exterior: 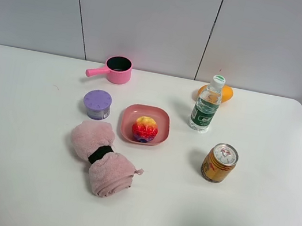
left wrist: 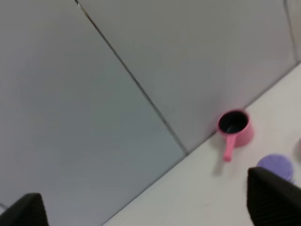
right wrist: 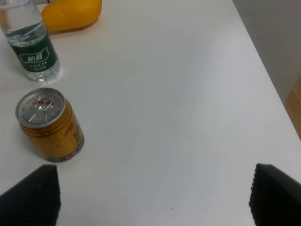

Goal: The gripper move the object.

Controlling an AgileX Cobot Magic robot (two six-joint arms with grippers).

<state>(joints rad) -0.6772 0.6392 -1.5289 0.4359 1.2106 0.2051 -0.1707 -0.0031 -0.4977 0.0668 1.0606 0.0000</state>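
The small bumpy multicoloured ball lies in a pink square plate near the middle of the table. Neither arm shows in the exterior high view. In the left wrist view the left gripper has its black fingertips wide apart with nothing between them, facing the back wall. In the right wrist view the right gripper is also spread wide and empty, above bare table to the right of the can. The ball is out of view in both wrist views.
A pink saucepan stands at the back. A purple-lidded container and a rolled pink towel are left of the plate. A water bottle, an orange fruit and a gold can are on the right.
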